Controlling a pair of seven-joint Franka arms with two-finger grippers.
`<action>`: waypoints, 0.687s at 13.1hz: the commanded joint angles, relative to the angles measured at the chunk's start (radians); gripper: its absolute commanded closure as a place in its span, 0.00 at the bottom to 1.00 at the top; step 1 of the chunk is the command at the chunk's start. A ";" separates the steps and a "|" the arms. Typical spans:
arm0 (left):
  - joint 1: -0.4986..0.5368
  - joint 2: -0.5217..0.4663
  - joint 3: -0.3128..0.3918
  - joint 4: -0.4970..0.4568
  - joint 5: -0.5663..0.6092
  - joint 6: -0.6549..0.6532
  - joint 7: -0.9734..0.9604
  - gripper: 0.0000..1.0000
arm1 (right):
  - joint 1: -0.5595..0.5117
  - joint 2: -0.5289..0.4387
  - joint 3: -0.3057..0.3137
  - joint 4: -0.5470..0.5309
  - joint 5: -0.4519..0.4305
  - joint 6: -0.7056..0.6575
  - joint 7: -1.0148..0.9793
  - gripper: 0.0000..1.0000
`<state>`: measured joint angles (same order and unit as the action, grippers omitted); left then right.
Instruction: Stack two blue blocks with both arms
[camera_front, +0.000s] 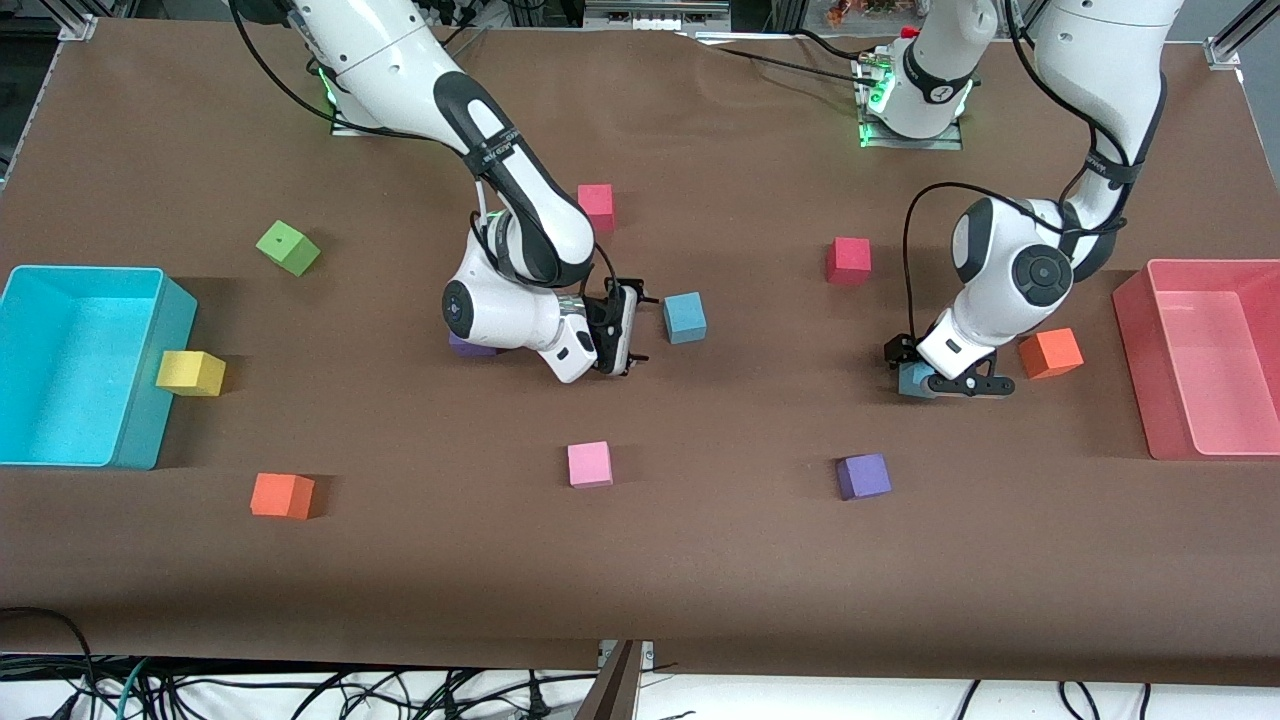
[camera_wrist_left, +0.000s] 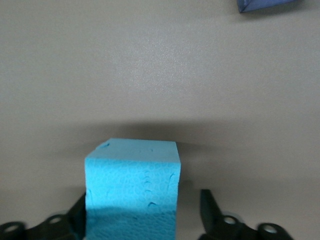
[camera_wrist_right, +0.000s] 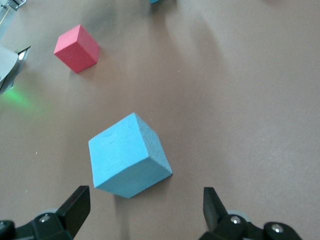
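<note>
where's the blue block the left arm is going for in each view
Front view: the blue block sits on the table under the left end effector, mostly hidden by it, beside the orange block.
Left wrist view: the same block fills the lower middle, between the end effector's fingers.
Right wrist view: not clearly in it; the big block there is the other blue block.
Shared landmark: the purple block, seen at the left wrist view's edge.

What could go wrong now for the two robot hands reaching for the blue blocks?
1. The left gripper has one finger against its blue block while a gap shows at the other, so closing might push the block sideways.
2. The other blue block sits turned cornerwise ahead of the open right gripper, so the fingers might catch its edges and twist it.
3. An orange block lies close beside the left arm and could get bumped.
</note>
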<state>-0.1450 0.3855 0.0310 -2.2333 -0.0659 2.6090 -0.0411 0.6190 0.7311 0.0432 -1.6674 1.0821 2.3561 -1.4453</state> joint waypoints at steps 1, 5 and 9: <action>-0.015 0.001 0.006 0.007 -0.031 0.008 0.001 0.92 | -0.008 -0.006 0.012 -0.021 0.028 0.008 -0.070 0.00; -0.013 -0.118 0.001 0.023 -0.032 -0.070 -0.043 1.00 | -0.008 -0.006 0.012 -0.026 0.027 -0.011 -0.069 0.00; -0.039 -0.178 -0.133 0.213 -0.037 -0.419 -0.354 1.00 | -0.031 -0.006 0.014 -0.029 0.028 -0.106 -0.102 0.00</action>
<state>-0.1564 0.2177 -0.0584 -2.1041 -0.0800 2.3118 -0.2748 0.6181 0.7391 0.0460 -1.6765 1.0846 2.2856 -1.4892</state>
